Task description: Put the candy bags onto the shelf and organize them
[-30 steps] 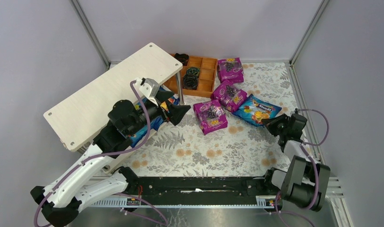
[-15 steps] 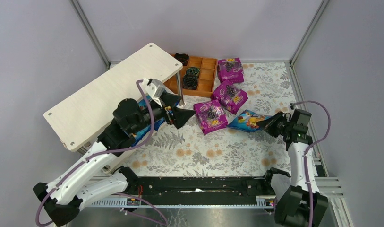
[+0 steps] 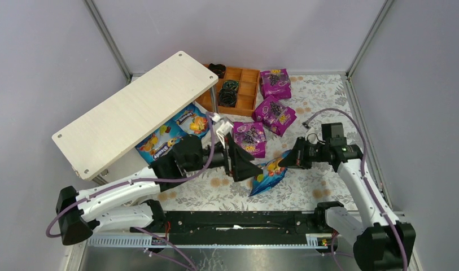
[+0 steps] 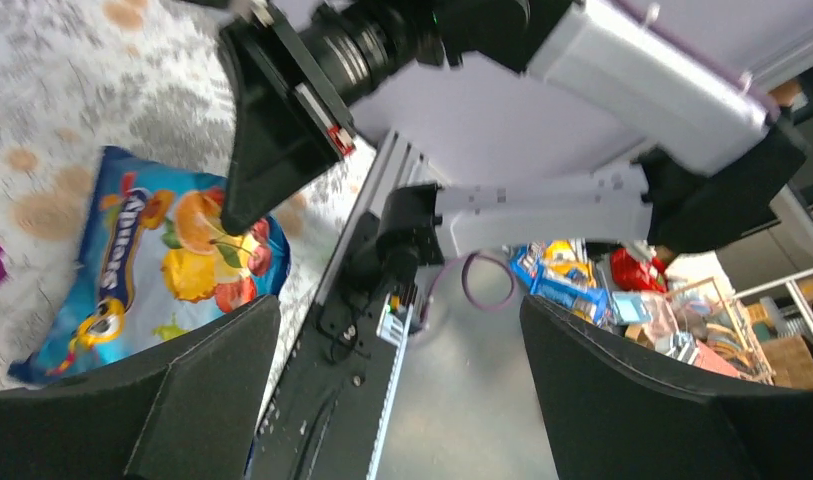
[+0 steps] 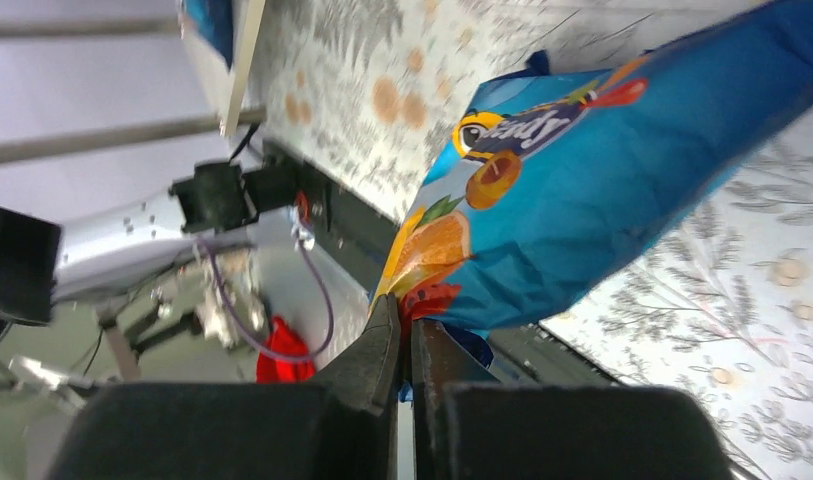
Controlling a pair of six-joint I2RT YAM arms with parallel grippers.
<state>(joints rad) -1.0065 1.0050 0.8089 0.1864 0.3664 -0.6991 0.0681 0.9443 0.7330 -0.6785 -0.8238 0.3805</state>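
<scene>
Below centre in the overhead view, the right gripper (image 3: 289, 161) is clamped on the upper corner of a blue candy bag (image 3: 268, 175). The bag slants down toward the lower left over the flowered tablecloth (image 3: 306, 191); whether its lower end touches the cloth cannot be told. The right wrist camera shows the two fingers (image 5: 382, 350) pressed together on the bag's edge, beside the printed orange slices.

Just left of that bag, the left gripper (image 3: 245, 165) points toward it with its jaws spread wide and nothing between them. In the left wrist camera its black fingers (image 4: 182, 400) stand far apart at the bottom corners, framing the blue bag and the right gripper above it.

At upper left, the shelf (image 3: 131, 110) stands at an angle to the table edge. Two more blue bags (image 3: 159, 142) lie side by side on its lower tier, showing past the top board's near edge.

Three purple bags lie on the cloth at upper centre. One (image 3: 250, 138) is just above the left gripper and one (image 3: 275, 114) is to its upper right. The third (image 3: 275, 83) lies near the back edge, just beside an orange-brown tray (image 3: 249, 76) that holds black coiled rings (image 3: 228, 93).
</scene>
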